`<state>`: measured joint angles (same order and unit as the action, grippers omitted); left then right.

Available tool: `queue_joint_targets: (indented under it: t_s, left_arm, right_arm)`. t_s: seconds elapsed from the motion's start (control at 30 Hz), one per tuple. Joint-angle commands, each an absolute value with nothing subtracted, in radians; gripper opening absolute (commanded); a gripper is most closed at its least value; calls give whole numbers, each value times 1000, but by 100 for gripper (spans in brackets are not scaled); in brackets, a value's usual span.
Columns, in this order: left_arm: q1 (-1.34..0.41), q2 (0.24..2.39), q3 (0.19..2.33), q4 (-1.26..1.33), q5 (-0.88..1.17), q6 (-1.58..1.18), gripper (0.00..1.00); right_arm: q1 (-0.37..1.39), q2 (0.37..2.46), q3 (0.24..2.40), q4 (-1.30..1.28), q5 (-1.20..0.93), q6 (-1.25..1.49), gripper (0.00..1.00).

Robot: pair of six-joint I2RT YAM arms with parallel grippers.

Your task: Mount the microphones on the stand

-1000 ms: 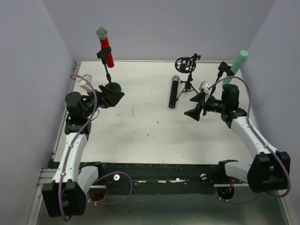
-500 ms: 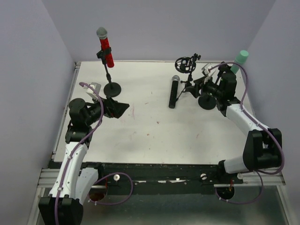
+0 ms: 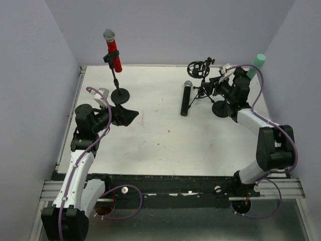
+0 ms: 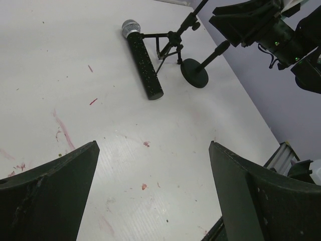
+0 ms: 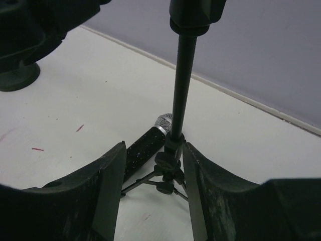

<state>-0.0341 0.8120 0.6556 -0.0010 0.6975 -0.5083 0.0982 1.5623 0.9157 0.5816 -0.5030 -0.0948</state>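
Note:
The red microphone [image 3: 114,52] sits clipped in its stand at the back left. The mint-green microphone [image 3: 255,65] sits in a stand at the back right. The black microphone [image 3: 186,99] with a silver head lies flat on the table; it also shows in the left wrist view [image 4: 143,60] and the right wrist view [image 5: 145,150]. Beside it stands a small tripod stand [image 3: 200,75] with an empty round mount. My right gripper [image 5: 153,160] is open, its fingers either side of the tripod's lower hub [image 5: 168,163]. My left gripper [image 4: 153,150] is open and empty over the left table.
The green microphone's stand has a round base [image 4: 194,73] just right of the tripod. The red microphone's stand base [image 3: 120,94] is behind my left gripper [image 3: 131,114]. Purple walls close the table on three sides. Red smudges mark the white tabletop [image 3: 165,130].
My right gripper has swung back from the open table to the tripod stand. My left gripper has pulled away from the red microphone's stand base, toward the front and right.

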Motion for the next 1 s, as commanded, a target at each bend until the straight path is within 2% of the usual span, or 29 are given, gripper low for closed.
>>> queue_joint_targets:
  t_s: [0.0,0.13,0.47,0.8,0.97]
  left_arm:
    - [-34,815,652,-5,718,-500,98]
    - [-34,818,650,-9,715,-499,98]
    - [-35,827,652,-17,713,-494,98]
    - [-35,830,652,-20,712,-491,98]
    - [-35,834,653,-18,710,-489,98]
  right_arm:
    - [109,1615,974,692,-417,-58,57]
    - [115,1669,1029,695,-408,-29,56]
    - [133,1730,1058,742,-356,-8,45]
    - [133,1755,1071,769,-420,46,15]
    - [133,1714,1022,807,-486,57,6]
